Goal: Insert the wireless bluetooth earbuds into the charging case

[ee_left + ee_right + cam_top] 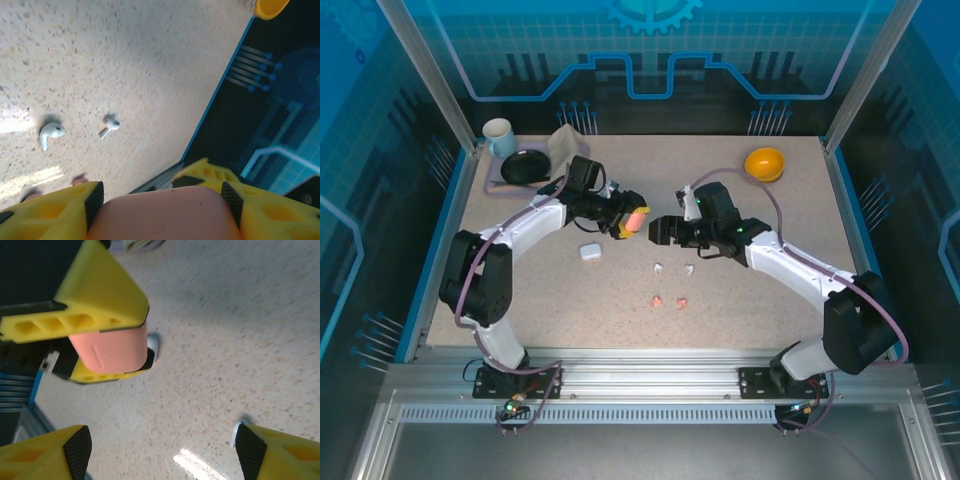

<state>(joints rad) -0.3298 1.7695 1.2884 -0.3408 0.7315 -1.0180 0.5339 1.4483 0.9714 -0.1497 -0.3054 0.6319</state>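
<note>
Pink charging case (110,351): we see it pinched across its width and lifted off the table, its lid apparently closed along a thin seam.
Left gripper (632,221): clenched on that case, with yellow fingers (60,210) pressing both of its sides; it hangs over the middle of the table.
Right gripper (658,231): released, jaws wide with nothing between them; it faces the held case from about 4 o'clock, close but not touching.
White earbuds (659,268): two lie loose on the table (770,300) at about 5 o'clock from the held case, a little apart from each other.
Pink earbuds (658,301): two more lie further toward 6 o'clock, side by side and near the white pair.
White case (589,252): it rests on the table at about 7 o'clock from the left gripper, looks closed, and nothing is touching it.
Clutter: an orange bowl (765,163) sits at the table's 1 o'clock corner, with a mug (498,135) and a black dish (525,167) at 11 o'clock, all well apart from the work.
Done: we judge that only picking up one case is complete.
Left: the lid has to be opened and all four earbuds seated; as far as we can see, none is in a case yet.
</note>
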